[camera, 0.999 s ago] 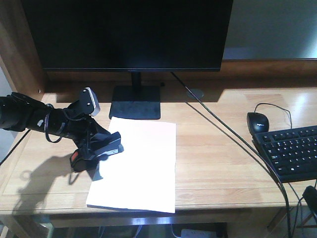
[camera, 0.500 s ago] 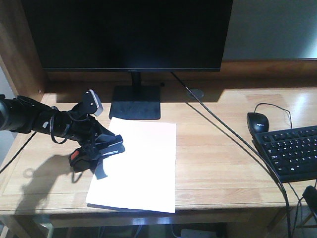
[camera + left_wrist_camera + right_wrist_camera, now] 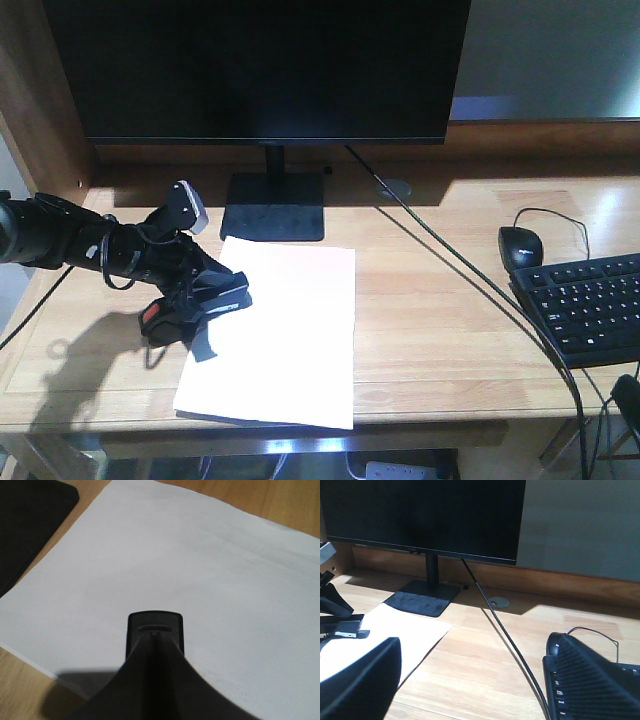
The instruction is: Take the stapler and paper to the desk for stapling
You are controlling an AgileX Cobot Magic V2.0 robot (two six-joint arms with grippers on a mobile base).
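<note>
The risk I see from here is the large white rectangular sheet of paper (image 3: pixel 275 335) sliding or creasing: the small black stapler with the orange-red patch at its rear (image 3: pixel 205 297) overlaps only the sheet's near left edge, and if the left gripper (image 3: pixel 190 290) presses down while tilted, the nose could push the paper sideways across the light-wood desk (image 3: pixel 440 330) instead of biting it. A skewed grip could also let the stapler twist out.

The left gripper's fingers are pressed against the stapler's sides, pinching it, as far as the front view shows. In the left wrist view the stapler's black nose (image 3: pixel 155 632) juts straight ahead of the fingers, with the paper (image 3: pixel 200 580) spread beneath and beyond it; the sheet's edge lies just behind the nose.

The right gripper (image 3: pixel 470 680) hangs well off to the other side, short of the black keyboard (image 3: pixel 590 300), its two dark fingers spread apart and holding nothing.
</note>
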